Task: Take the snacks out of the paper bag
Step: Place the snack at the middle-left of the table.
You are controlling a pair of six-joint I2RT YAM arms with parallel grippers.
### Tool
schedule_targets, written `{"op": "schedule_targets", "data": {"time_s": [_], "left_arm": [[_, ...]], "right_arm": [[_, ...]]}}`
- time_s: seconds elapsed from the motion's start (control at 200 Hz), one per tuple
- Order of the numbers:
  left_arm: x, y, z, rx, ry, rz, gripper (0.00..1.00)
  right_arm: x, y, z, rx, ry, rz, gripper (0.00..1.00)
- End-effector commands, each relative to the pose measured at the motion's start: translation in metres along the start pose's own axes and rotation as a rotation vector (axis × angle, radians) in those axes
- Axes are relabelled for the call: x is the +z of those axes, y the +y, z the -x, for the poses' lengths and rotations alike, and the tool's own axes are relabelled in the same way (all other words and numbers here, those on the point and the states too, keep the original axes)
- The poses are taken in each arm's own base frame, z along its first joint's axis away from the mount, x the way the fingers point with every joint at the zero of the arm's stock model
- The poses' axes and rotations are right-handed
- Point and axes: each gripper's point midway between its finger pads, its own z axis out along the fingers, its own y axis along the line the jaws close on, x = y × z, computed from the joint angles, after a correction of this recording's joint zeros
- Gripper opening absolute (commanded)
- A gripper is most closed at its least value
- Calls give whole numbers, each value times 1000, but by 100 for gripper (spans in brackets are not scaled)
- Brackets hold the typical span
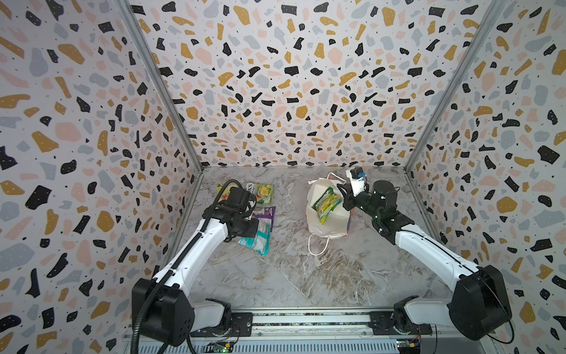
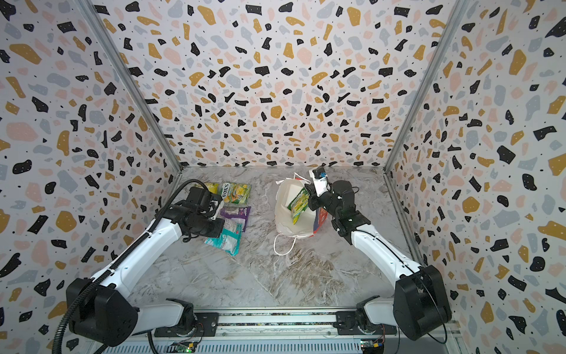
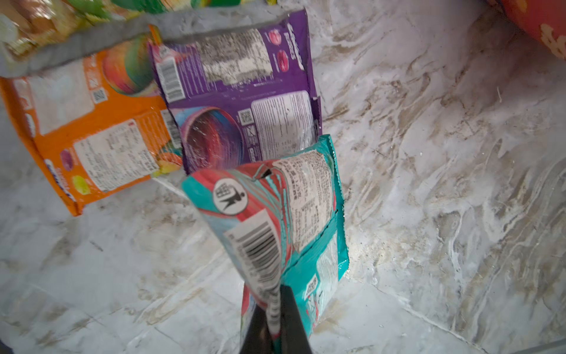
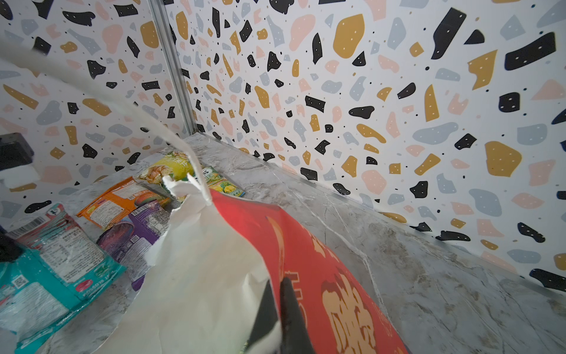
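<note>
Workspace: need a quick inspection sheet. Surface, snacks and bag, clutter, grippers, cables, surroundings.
Surface: marble-look tabletop, no spill seen.
Job's things: paper bag open, mouth up, green packet inside; yellow packet, FOX'S packet, orange packet, purple packet and teal packet out of the bag.
Clutter: nothing seen.
Grippers: left gripper shut on teal packet's edge; right gripper shut on paper bag's rim.
Cables: black conduit along left arm; bag's white cord handle on the tabletop.
Surroundings: terrazzo-pattern walls on three sides; mounting rail in front.
</note>
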Motion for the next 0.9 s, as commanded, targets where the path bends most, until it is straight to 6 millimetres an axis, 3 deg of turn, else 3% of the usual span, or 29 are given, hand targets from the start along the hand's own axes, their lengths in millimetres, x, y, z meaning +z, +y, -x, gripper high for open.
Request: {"op": "schedule_targets", "data": {"time_s": [0.0, 0.18, 0.28, 0.35, 0.41, 0.541, 0.666, 0.766, 0.836, 0.896], "left_arm": [[5, 4, -12, -77, 17, 12, 0], [10, 16, -17, -95, 35, 77, 0], [13, 20, -17, -91, 52, 102, 8], [14, 23, -17, -88, 60, 120, 26], [11, 25, -15, -81, 66, 135, 28], [-15, 42, 6, -80, -19, 247, 39], [-48, 41, 31, -52, -141, 360, 50], [-49, 16, 43, -8, -167, 325, 52], [-33, -22, 47, 22, -195, 197, 52], [-15, -53, 44, 20, -213, 75, 46]], "right_arm": [[-4, -2, 23, -21, -58, -10, 0], [-5, -2, 25, -21, -62, -10, 0], [-6, -2, 26, -25, -65, -12, 0], [-7, -2, 28, -27, -68, -15, 0], [-8, -2, 29, -29, -70, -16, 0], [-8, -3, 28, -30, -68, -17, 0], [-6, -3, 26, -28, -64, -18, 0], [-4, -4, 24, -29, -57, -19, 0], [-3, -4, 22, -28, -52, -19, 0], [-3, -5, 22, -28, -51, -21, 0]]}}
